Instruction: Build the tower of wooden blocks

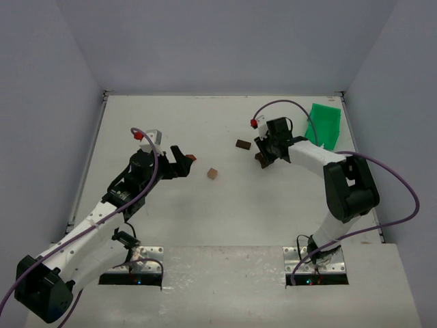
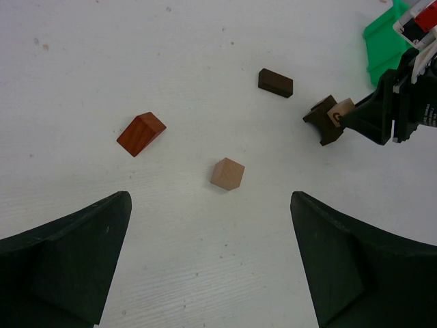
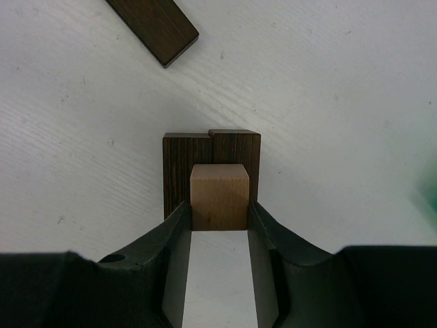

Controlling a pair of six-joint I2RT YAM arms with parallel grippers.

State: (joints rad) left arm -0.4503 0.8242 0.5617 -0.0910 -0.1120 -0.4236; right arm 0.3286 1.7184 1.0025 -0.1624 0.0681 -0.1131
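Note:
My right gripper (image 3: 218,209) is opening around a light tan cube (image 3: 218,191) that rests on the top of a dark brown stepped block (image 3: 179,164) on the table. This pair also shows in the left wrist view, the tan cube (image 2: 341,111) on the dark block (image 2: 322,121). A flat dark brown block (image 3: 153,24) lies just beyond. My left gripper (image 2: 210,205) is open and empty. A second tan cube (image 2: 227,173) sits just ahead of it, with a reddish-brown block (image 2: 141,133) to the left. In the top view the left gripper (image 1: 183,162) and the right gripper (image 1: 263,159) face each other.
A green plastic bin (image 1: 324,124) stands at the back right, close behind the right arm, and shows in the left wrist view (image 2: 386,41). White walls enclose the table's back and sides. Purple cables loop off both arms.

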